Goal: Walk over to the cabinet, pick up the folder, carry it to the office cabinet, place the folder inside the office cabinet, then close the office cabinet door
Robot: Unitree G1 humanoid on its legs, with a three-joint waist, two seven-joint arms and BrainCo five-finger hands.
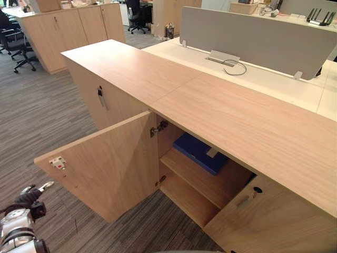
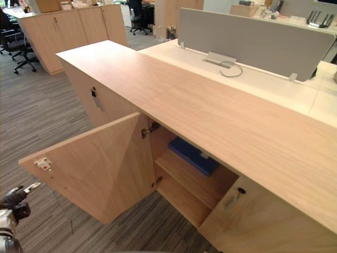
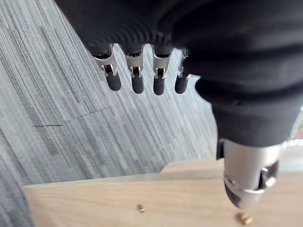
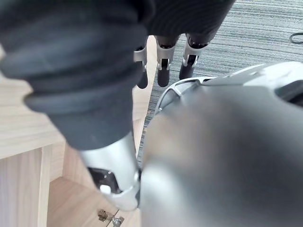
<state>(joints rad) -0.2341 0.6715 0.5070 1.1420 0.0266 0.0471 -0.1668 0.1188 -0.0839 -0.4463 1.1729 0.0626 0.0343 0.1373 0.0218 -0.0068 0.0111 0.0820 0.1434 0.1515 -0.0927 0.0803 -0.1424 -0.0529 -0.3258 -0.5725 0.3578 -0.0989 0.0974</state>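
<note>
One step appears left: the flat blue folder already lies on the upper shelf inside the light-wood office cabinet, just past the hinge side of its open wooden door. That door stands swung wide out over the grey striped carpet.

The robot's left hand hovers just off the door's free edge, below the small white-and-red catch. Its fingers are straight, apart and empty. The right hand hangs with loose fingers holding nothing, and wood panels of the cabinet show past it.

Closing well probably means laying flat fingers on the door's outer face near the free edge, far from the metal hinges. A steady, arcing push should follow until the catch meets the frame, with the fingertips kept out of the closing gap.

No legible writing or label can be made out on the door, folder or cabinet.
</note>
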